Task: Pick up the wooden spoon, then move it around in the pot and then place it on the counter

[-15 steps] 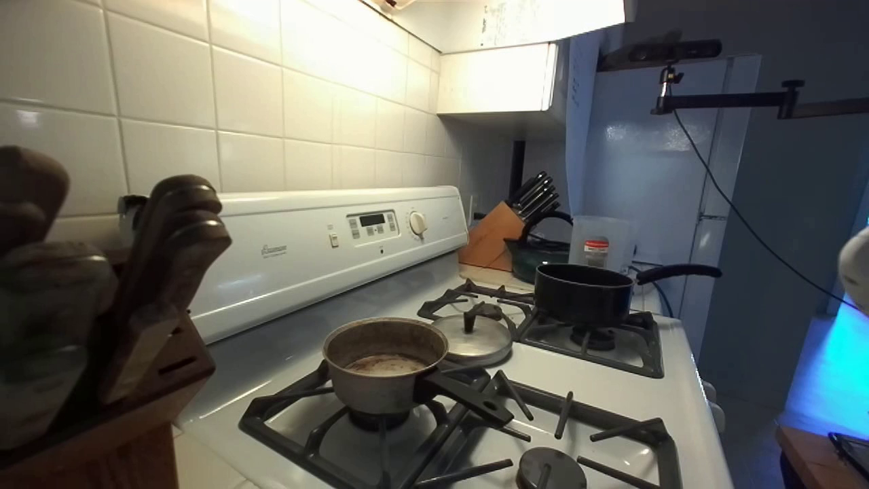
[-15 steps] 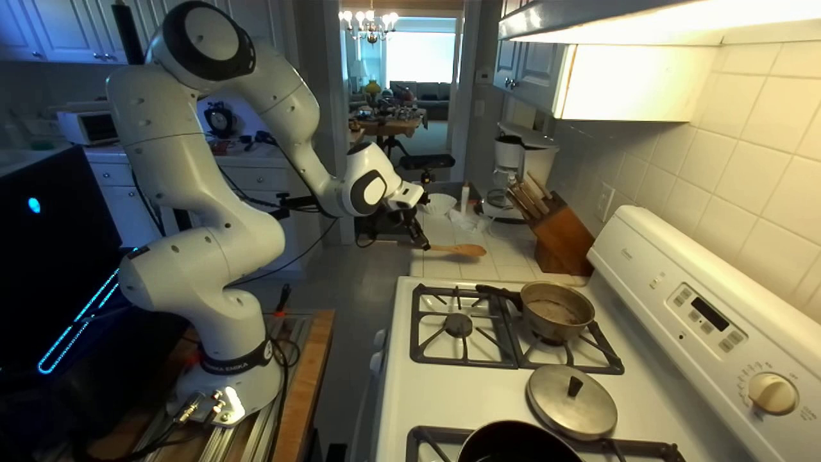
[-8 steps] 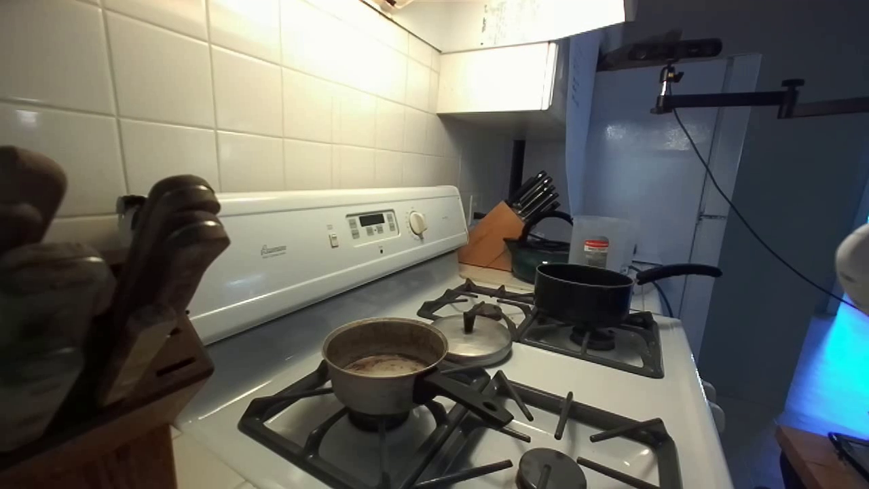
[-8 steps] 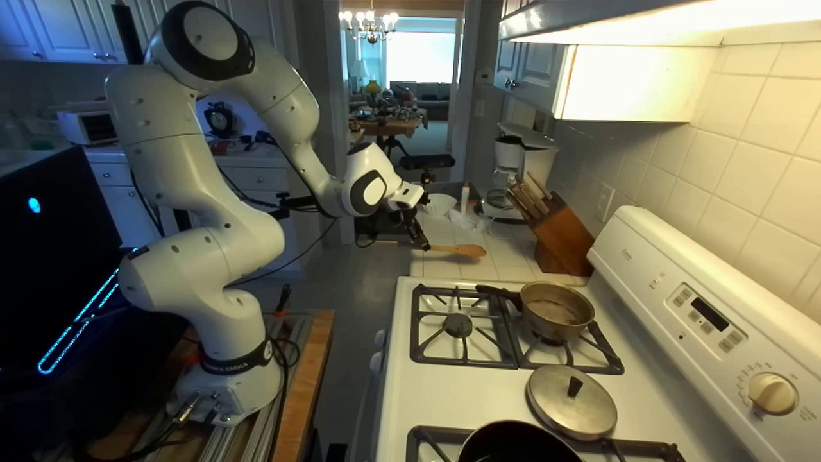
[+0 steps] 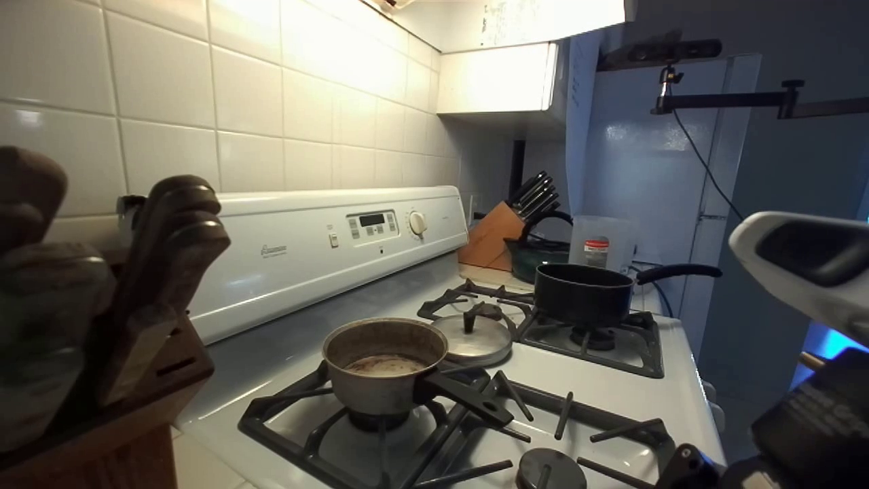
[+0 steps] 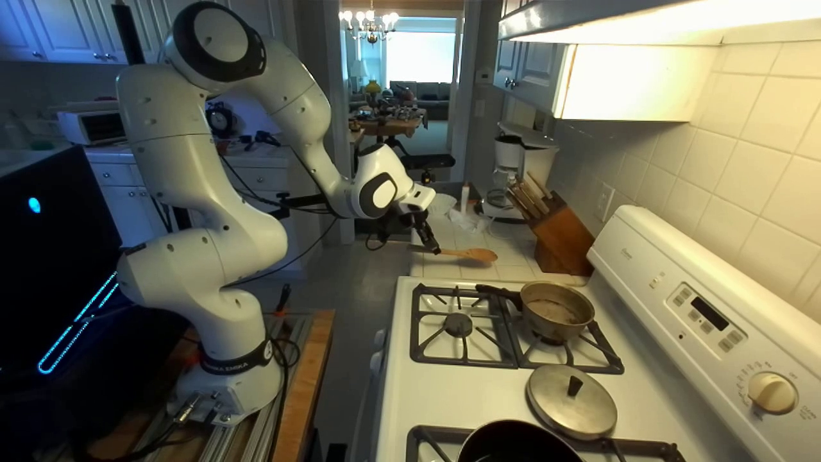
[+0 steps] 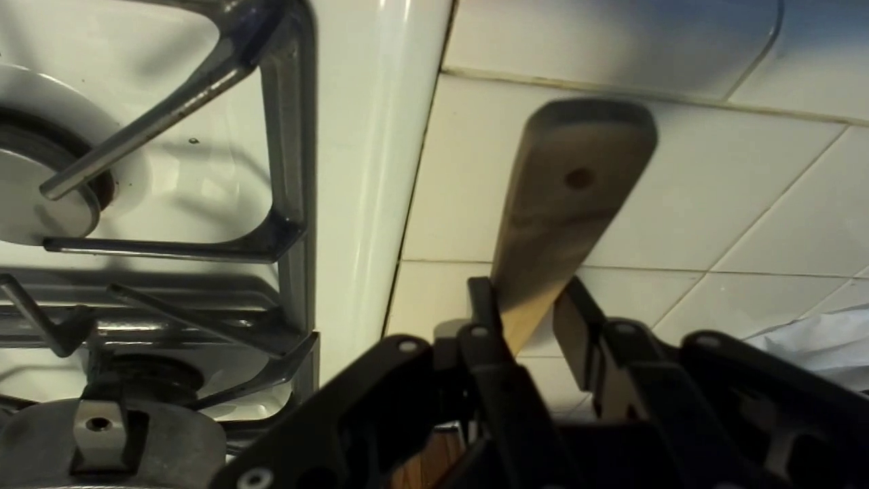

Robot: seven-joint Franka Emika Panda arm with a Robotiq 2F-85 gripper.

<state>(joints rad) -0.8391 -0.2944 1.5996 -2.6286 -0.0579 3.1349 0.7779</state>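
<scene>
"How many spoons do you count?"

"One wooden spoon [image 6: 471, 254]. The gripper [image 7: 533, 299] has its handle pinched, a finger on either side, over the white tiled counter [image 6: 516, 256]. In an exterior view the bowl points to three o'clock; whether it touches the tiles, I can't tell."

"And pans on the stove [image 6: 462, 394]?"

"Two: a worn grey saucepan [image 6: 557, 314], its handle out at ten o'clock in an exterior view, and a black saucepan [image 5: 584, 295]. One lid [image 6: 572, 401] lies between them, at six o'clock from the grey one in an exterior view."

"Knife blocks?"

"Two as well. In an exterior view the brown knife block [image 6: 564, 237] stands at twelve o'clock from the grey saucepan; in an exterior view the orange-brown knife block [image 5: 489, 234] is at ten o'clock from the black saucepan."

"Anything you can read?"

"EMIKA, on the dark band [image 6: 237, 366] round the arm [image 6: 301, 115] at its base. The back panel [image 5: 305, 278] carries a scripted name, too blurred for me. One red label [image 5: 597, 246] on a clear container [image 5: 618, 234] is too small to make out."
</scene>
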